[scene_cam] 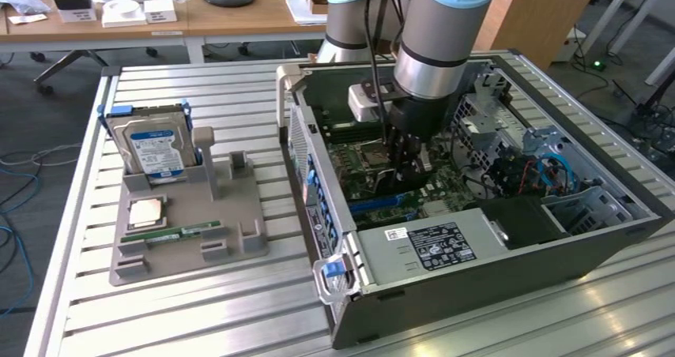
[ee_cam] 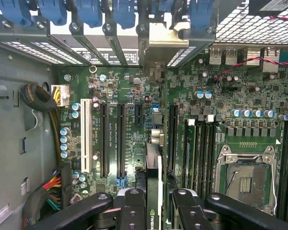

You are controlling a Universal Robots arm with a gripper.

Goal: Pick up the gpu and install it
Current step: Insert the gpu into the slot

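Slatted metal table [scene_cam: 211, 310], open PC case [scene_cam: 475, 286]; pincer [ee_cam: 156, 211] grips gpu [ee_cam: 153, 163] over motherboard [ee_cam: 134, 91].

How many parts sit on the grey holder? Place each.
3. On the grey holder: hard drive upright at the far end, processor flat before it, memory stick nearest the camera. None seem hidden.

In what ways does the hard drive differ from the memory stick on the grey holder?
The hard drive stands upright; the memory stick lies flat. The hard drive is broad, silver, with a blue-white label; the memory stick is narrow and green. Both sit on the grey holder.
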